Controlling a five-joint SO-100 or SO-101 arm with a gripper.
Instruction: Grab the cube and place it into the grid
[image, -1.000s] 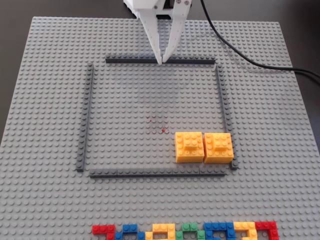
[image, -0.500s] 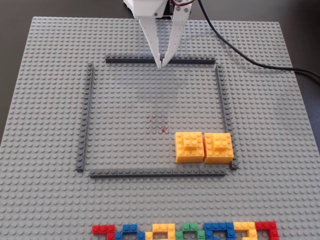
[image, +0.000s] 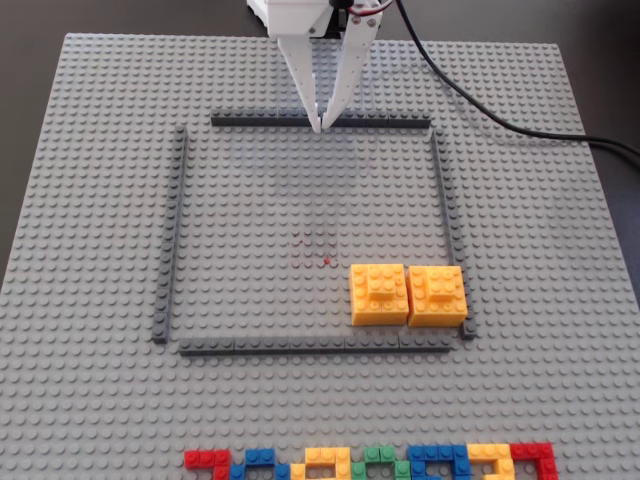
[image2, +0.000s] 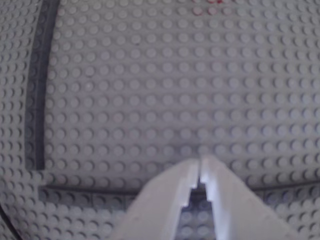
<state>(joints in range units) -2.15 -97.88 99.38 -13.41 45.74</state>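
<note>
My gripper (image: 321, 125) is pinched together on nothing, up over the grid (image: 172, 240)'s far edge. The cube (image: 438, 296) sits in the near right corner, touching its twin (image: 379, 294), so I could easily snag the wrong block.

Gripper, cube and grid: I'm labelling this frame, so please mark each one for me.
Gripper (image: 321, 127): fixed view, at the closed white fingertips.
Cube (image: 438, 296): fixed view, flat top of the right-hand yellow block.
Grid (image: 330, 346): fixed view, middle of the near dark grey strip.
</note>
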